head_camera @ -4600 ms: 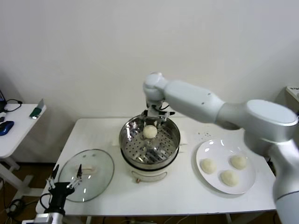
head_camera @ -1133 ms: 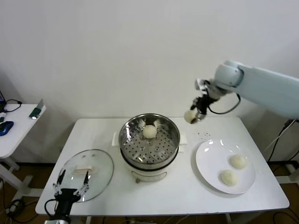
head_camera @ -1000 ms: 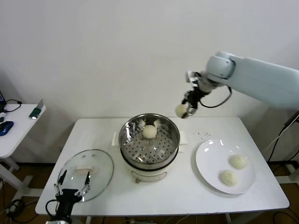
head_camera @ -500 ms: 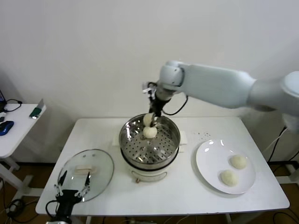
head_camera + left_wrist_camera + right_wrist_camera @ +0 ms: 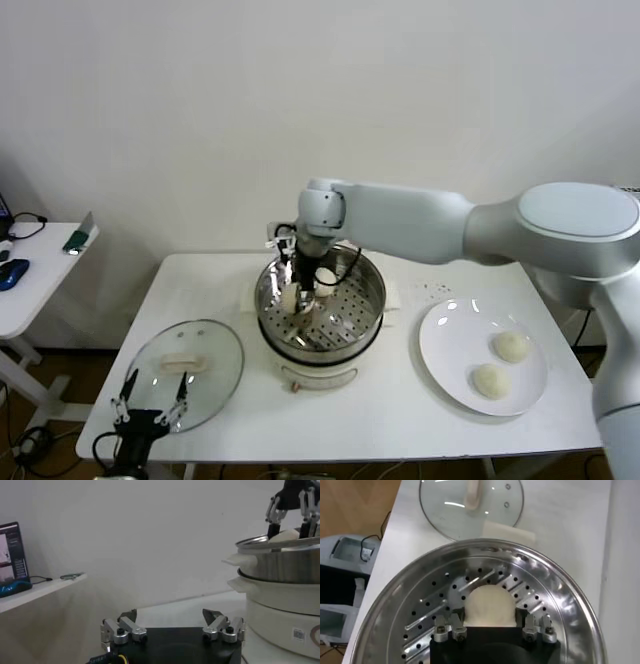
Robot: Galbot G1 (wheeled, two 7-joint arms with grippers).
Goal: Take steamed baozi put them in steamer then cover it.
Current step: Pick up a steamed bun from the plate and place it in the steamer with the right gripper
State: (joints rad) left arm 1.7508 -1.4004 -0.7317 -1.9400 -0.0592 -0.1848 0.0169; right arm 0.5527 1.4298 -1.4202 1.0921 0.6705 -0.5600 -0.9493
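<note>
Right claw (image 5: 492, 630) clamped on a baozi (image 5: 489, 606) inside the steamer (image 5: 320, 300), plain only from its wrist; left claw (image 5: 172, 631) apart, parked beside the table (image 5: 400, 400).

- Head view: bright, even light from above; the white wall and surface (image 5: 400, 400) look flat, with soft, faint shadows.
- Glare spots sit on the steamer (image 5: 320, 300) rim, on the glass cover (image 5: 185, 374) and on the near-right plate (image 5: 484, 356).
- Left wrist view: dimmer and greyish; the wall behind is dull, and a lit screen (image 5: 12, 550) at the far left glows.
- Right wrist view: the steel wall gleams with streaked reflections; the end effector (image 5: 492, 630) body at the picture's edge is dark and slightly soft.
</note>
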